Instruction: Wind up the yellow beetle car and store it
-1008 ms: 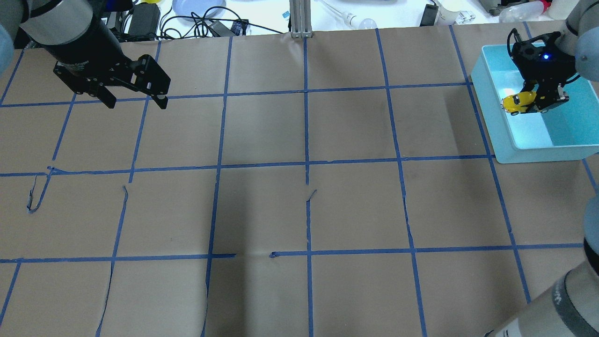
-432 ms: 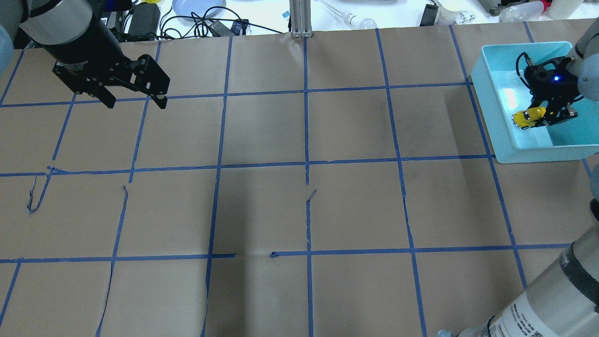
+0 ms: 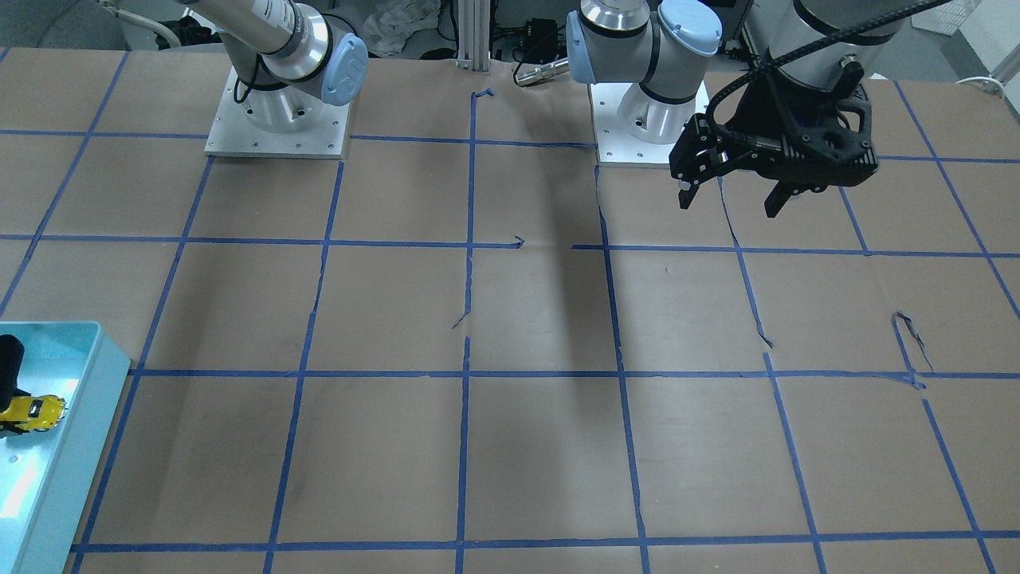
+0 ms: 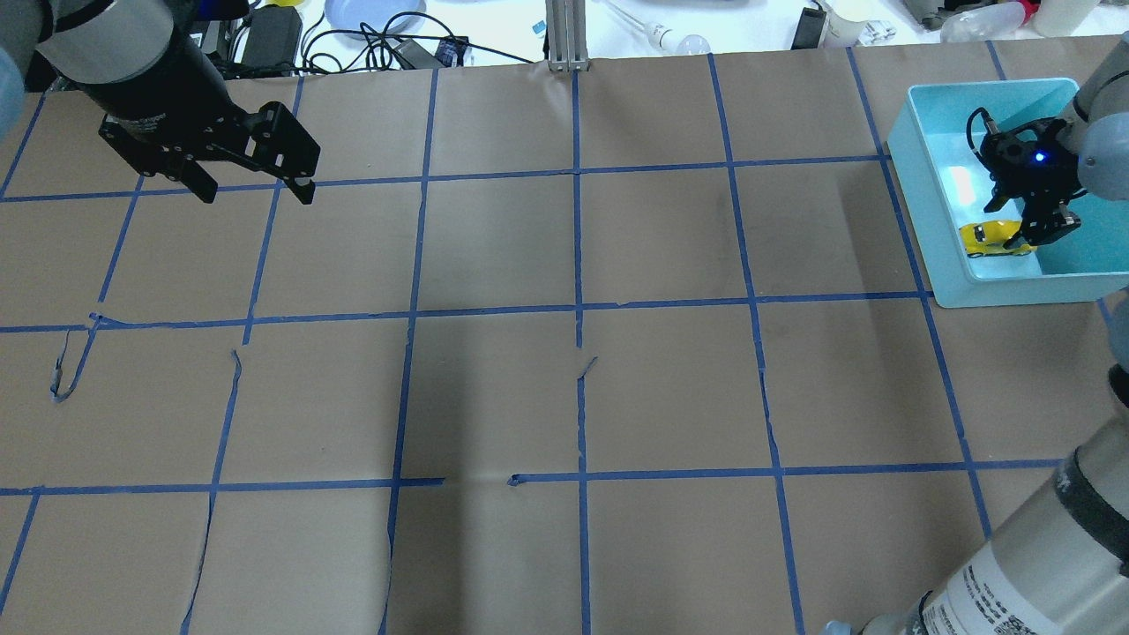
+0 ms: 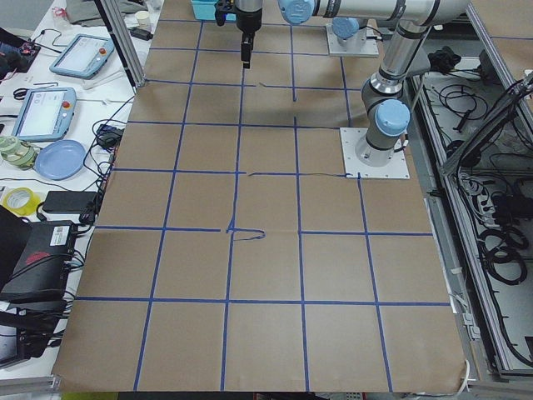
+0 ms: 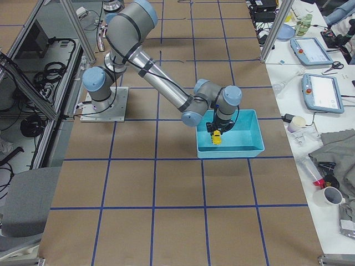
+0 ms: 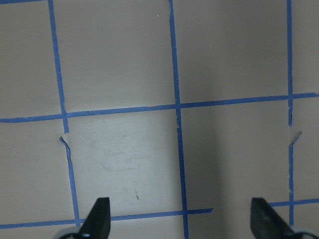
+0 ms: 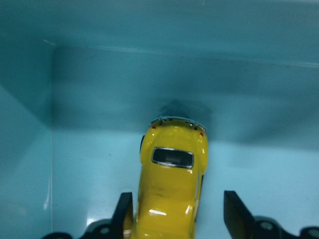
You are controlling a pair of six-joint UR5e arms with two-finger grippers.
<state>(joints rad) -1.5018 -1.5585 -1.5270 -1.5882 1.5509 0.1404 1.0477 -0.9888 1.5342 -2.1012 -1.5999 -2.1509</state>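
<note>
The yellow beetle car (image 8: 172, 189) rests on the floor of the light-blue bin (image 4: 917, 176), near its front left corner. It also shows in the overhead view (image 4: 995, 238) and the front-facing view (image 3: 32, 412). My right gripper (image 4: 1041, 225) is low inside the bin, its fingers on either side of the car. In the right wrist view a gap shows between the right finger (image 8: 234, 214) and the car, so the jaws stand open. My left gripper (image 4: 256, 192) hangs open and empty above the far left of the table, also seen in the left wrist view (image 7: 182, 219).
Brown paper with a blue tape grid (image 4: 578, 309) covers the table. Cables, a plate and bottles lie beyond the far edge (image 4: 370, 26). The bin's walls (image 6: 249, 149) enclose the right gripper.
My right gripper came down into the bin with the car and moved toward the near wall. The car now sits on the bin floor with the jaws loosened. The left arm stayed still.
</note>
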